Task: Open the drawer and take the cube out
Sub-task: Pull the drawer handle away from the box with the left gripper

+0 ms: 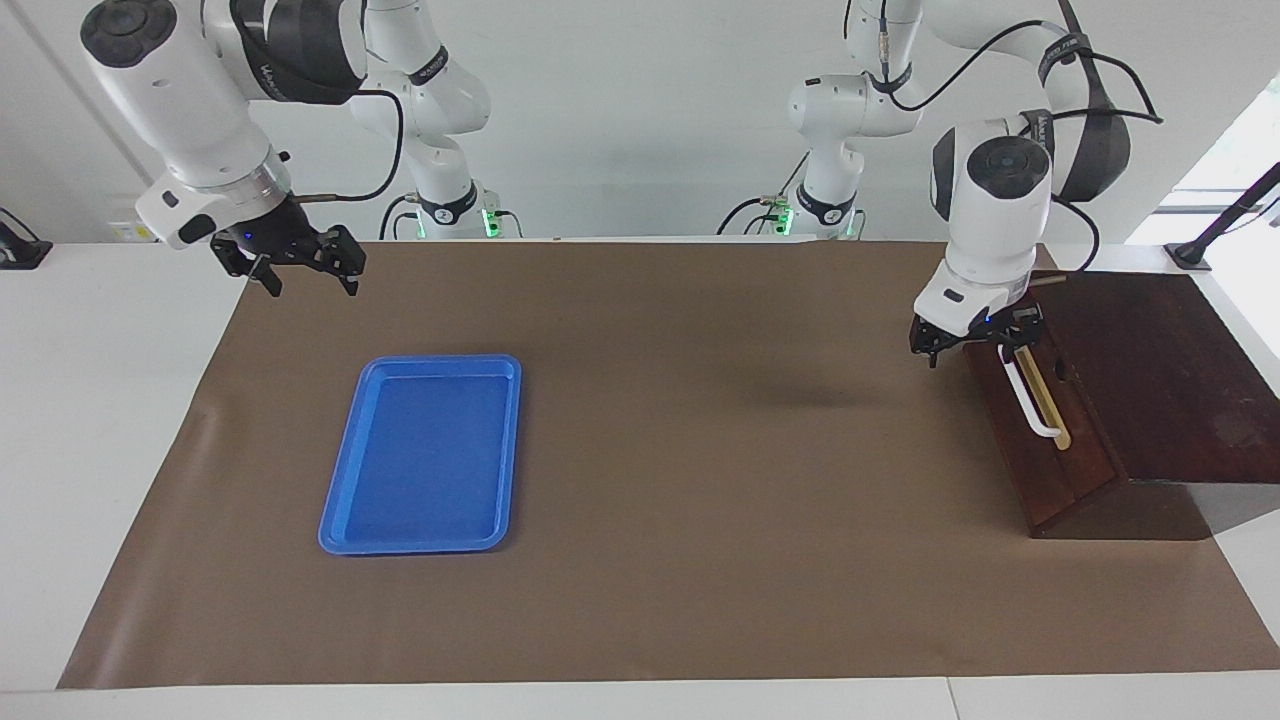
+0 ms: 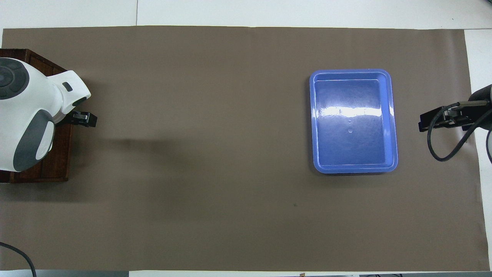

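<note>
The dark reddish-brown drawer (image 1: 1040,470) is shut in its wooden cabinet at the left arm's end of the table. Its white bar handle (image 1: 1035,410) faces the middle of the table. My left gripper (image 1: 975,345) is open and low in front of the drawer, level with the handle's middle; I cannot tell if it touches the handle. In the overhead view the left arm covers most of the drawer (image 2: 57,161) and only the left gripper's tip (image 2: 90,119) shows. My right gripper (image 1: 300,280) is open and empty, waiting above the mat's short edge. The yellow cube is hidden.
A flat blue tray (image 1: 508,455) lies empty on the brown mat (image 1: 700,560) toward the right arm's end; it also shows in the overhead view (image 2: 393,123). The right gripper (image 2: 423,125) hangs beside it at the mat's edge.
</note>
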